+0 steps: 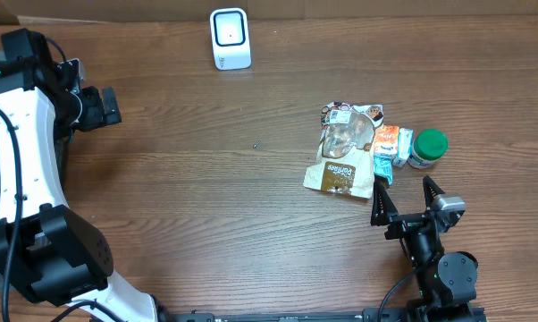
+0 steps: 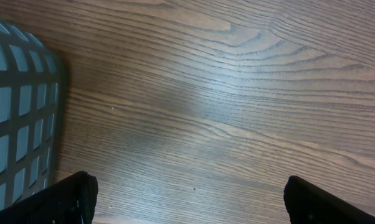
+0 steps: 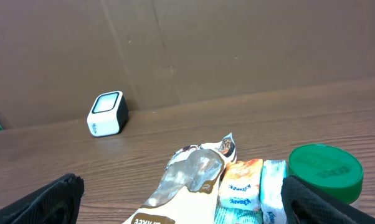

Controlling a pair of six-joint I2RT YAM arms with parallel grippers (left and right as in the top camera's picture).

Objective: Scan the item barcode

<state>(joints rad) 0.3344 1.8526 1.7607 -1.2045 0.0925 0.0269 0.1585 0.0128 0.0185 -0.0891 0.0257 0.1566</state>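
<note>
My right gripper, jaws wide, empty, hovers at 5 o'clock on wooden table. Snack pouch, orange carton and green-lidded jar lie side by side at its 12 o'clock. White scanner stands at table's 12 o'clock. My left gripper, equally wide and empty, sits at 10 o'clock near grey basket.

A glossy, crinkled pouch, a smooth white plastic scanner and a green plastic lid on the matt wood-grain table.
</note>
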